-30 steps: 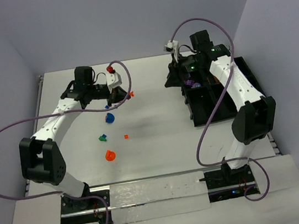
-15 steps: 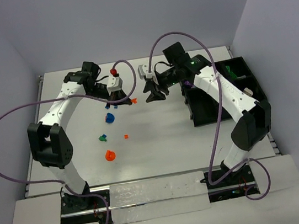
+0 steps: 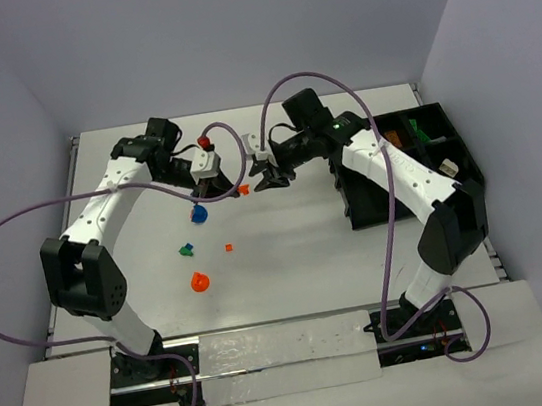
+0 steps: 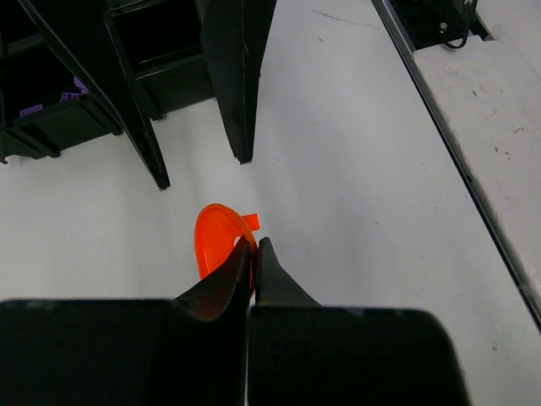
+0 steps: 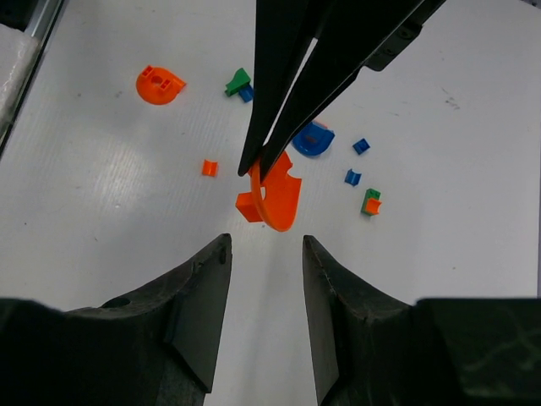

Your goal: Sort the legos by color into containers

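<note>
Legos were partly hidden: a few purple ones (image 4: 80, 85) showed in one compartment of the black tray (image 3: 365, 208) at the right of the tabletop (image 3: 299, 260). The other compartments were partly covered by the right arm, but green and white pieces showed there.

The left pincer (image 4: 254, 247) was clamped tight on the rim of an orange curved piece (image 5: 277, 199), a thin half-round shell with a small square tab at one side. It was held on edge near the middle of the tabletop, clear of the surface. The right pincer (image 5: 265, 244) faced it from the tray side with its jaws apart and nothing between them, the shell just beyond its tips.

Behind the shell, loose on the tabletop, lay a blue round piece (image 5: 313, 139), an orange round piece (image 5: 159, 85), a green-and-blue pair (image 5: 238, 85), a tiny orange brick (image 5: 209, 167), a small blue brick (image 5: 361, 145), another blue brick (image 5: 352, 177) and a green-and-orange piece (image 5: 370, 201). All were well apart from the tray.
</note>
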Controlling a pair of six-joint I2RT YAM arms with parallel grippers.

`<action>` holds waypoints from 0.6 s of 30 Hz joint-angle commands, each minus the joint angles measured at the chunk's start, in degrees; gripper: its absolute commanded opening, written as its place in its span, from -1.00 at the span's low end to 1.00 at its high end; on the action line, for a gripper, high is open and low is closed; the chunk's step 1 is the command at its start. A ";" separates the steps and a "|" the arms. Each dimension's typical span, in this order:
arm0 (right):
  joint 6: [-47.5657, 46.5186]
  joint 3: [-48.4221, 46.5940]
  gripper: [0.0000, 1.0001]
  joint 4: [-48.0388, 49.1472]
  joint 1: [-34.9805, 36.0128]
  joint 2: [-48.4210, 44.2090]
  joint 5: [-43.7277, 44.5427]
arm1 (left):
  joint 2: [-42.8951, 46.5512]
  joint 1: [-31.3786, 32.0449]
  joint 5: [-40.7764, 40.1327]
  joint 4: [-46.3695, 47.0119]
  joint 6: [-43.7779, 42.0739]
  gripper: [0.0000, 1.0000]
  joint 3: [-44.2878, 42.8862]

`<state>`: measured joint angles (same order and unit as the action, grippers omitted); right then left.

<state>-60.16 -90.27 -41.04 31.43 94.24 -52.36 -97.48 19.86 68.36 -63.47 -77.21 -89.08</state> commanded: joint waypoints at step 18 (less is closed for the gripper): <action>-5.45 6.02 -0.45 6.99 4.86 -3.71 3.05 | 6.21 1.24 2.17 5.72 0.39 -0.77 3.43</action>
<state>-63.45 -85.66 -36.35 34.93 94.08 -49.43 -94.07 20.58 67.75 -61.32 -76.82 -86.66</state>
